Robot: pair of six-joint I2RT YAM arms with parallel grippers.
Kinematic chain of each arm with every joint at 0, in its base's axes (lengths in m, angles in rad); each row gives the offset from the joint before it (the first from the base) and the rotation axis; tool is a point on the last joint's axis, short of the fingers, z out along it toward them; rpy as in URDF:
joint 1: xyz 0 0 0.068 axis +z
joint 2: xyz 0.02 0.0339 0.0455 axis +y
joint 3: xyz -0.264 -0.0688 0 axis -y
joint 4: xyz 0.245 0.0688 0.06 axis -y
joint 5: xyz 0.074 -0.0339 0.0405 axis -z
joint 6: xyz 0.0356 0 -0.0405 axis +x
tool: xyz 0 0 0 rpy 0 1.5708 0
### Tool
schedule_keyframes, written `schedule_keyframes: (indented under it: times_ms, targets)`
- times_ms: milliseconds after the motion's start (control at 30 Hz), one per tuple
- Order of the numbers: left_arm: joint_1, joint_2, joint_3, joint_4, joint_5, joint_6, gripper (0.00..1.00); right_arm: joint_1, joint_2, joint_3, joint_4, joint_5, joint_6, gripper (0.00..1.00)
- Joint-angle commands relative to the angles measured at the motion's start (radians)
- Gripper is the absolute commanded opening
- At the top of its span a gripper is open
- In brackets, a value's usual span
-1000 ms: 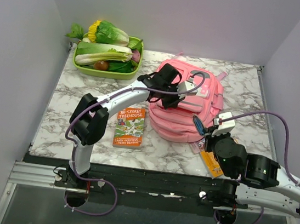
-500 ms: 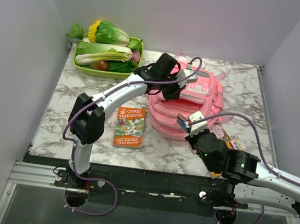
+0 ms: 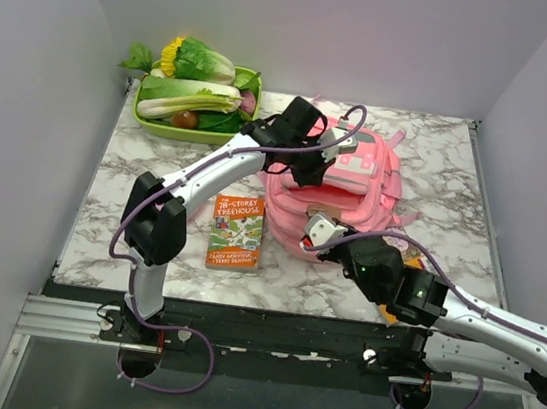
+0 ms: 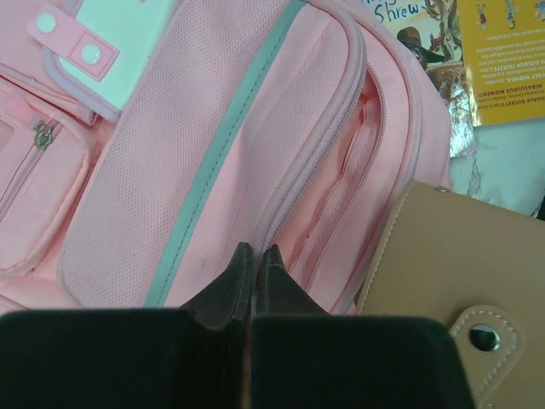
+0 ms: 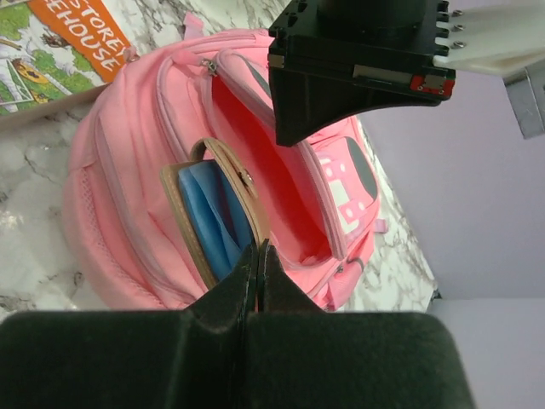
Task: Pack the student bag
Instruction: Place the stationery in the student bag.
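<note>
The student bag (image 3: 361, 191) is a pink backpack lying mid-table with its main compartment open. My left gripper (image 3: 308, 169) is shut on the edge of the bag's front panel (image 4: 213, 128) and holds the opening apart; its tips (image 4: 255, 250) pinch the fabric by the zip. My right gripper (image 3: 313, 232) is at the bag's near side. It is shut on the cover edge of a tan case with a blue inside (image 5: 241, 183), which is held over the bag's near side, still outside the opening (image 5: 289, 196). The case also shows in the left wrist view (image 4: 443, 256).
A green tray of vegetables (image 3: 196, 104) stands at the back left. An orange book (image 3: 237, 230) lies left of the bag. Another book (image 4: 502, 60) lies right of the bag, and an orange item (image 3: 386, 305) sits near the front edge.
My right gripper has moved left along the bag's near side, carrying the tan case to the opening. My left gripper has lifted the bag's front panel, and the bag has shifted slightly.
</note>
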Motion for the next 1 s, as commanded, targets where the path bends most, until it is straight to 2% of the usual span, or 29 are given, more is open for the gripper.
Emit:
schedule_keyframes:
  times_ms: [0, 300, 533, 967]
  targets:
    - [0.004, -0.076, 0.043, -0.006, 0.051, -0.008, 0.0, -0.048, 0.029, -0.015, 0.097, -0.108, -0.153, 0.01]
    - [0.004, -0.079, 0.044, -0.037, 0.076, 0.01, 0.0, -0.111, 0.094, -0.021, 0.251, -0.129, -0.259, 0.01]
    - [0.004, -0.08, 0.038, -0.044, 0.1, 0.012, 0.0, -0.15, 0.124, -0.023, 0.295, -0.146, -0.313, 0.01]
    - [0.004, -0.106, 0.046, -0.058, 0.114, 0.012, 0.0, -0.248, 0.265, -0.081, 0.367, -0.184, -0.242, 0.01]
